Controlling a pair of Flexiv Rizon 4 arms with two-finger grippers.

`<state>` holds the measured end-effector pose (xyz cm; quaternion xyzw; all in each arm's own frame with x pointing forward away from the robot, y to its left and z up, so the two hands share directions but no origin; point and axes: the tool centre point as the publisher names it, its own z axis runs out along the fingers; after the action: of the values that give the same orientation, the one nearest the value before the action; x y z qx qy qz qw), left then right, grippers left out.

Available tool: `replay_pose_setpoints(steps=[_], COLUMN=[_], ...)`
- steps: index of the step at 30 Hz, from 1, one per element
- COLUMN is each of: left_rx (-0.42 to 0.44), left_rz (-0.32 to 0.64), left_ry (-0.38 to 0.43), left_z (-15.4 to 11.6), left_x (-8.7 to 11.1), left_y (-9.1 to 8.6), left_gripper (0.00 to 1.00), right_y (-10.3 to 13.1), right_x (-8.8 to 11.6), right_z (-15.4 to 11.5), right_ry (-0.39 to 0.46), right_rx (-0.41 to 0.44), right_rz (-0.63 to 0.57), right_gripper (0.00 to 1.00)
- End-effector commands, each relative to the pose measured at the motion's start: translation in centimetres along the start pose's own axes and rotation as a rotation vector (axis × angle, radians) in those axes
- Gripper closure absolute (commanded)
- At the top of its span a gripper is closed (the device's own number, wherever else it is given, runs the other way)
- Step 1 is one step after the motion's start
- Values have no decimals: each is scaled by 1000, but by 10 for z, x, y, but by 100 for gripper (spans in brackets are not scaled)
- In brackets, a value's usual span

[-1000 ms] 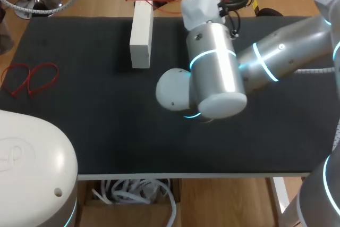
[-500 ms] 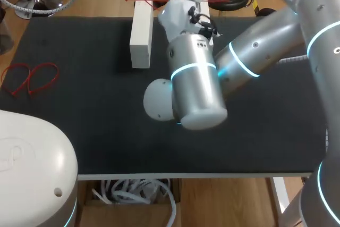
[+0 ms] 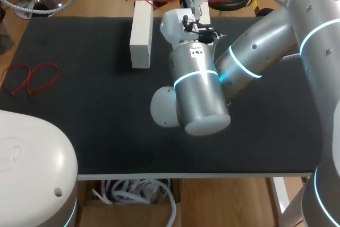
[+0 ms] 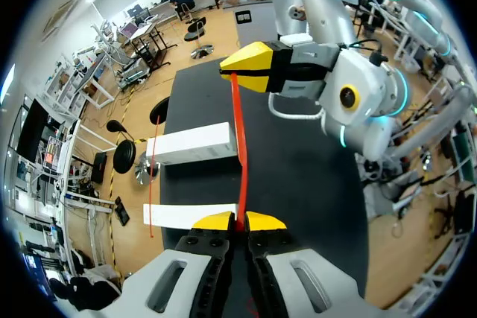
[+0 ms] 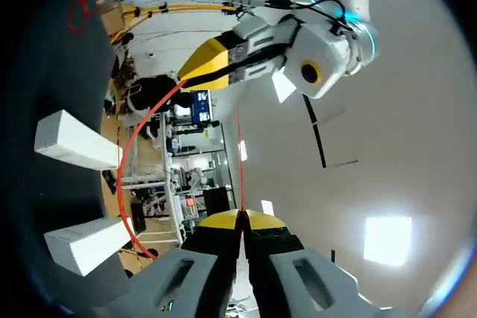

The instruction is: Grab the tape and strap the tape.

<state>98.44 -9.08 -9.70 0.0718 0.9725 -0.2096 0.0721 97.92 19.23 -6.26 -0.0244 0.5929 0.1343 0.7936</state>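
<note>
Pinching the thin red tape (image 4: 241, 147) between its yellow tips, the left gripper (image 4: 238, 221) has its fingers closed right on one spot of the strap. The right gripper (image 5: 241, 217) is doing the same thing, fingers clamped shut on a second red tape. So each gripper has its own tape, held up in the air over the far edge of the black desk (image 3: 79, 120). In the right wrist view, the rest of the tape curves away from the left fingers in a long loose arc.

Two white blocks (image 4: 197, 143) sit on the desk below the tapes, side by side at the far edge. Off on the left side of the desk, well apart from all that, a couple of spare red loops (image 3: 32, 75) lie flat.
</note>
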Motion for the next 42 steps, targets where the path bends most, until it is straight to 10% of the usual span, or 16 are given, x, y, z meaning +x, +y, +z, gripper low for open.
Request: replay_pose_setpoints(steps=[1,42], left_rx=[-4,-4], left_rz=[-1,-1], left_ry=[3,3], left_z=[-1,-1], left_x=[-1,-1], left_y=[-1,-1], left_gripper=[100,100], right_y=[8,29], right_x=[-4,-1], right_z=[1,6], right_ry=[15,-30], right_rx=[11,11], right_rz=[-34,-325], right_gripper=[100,100])
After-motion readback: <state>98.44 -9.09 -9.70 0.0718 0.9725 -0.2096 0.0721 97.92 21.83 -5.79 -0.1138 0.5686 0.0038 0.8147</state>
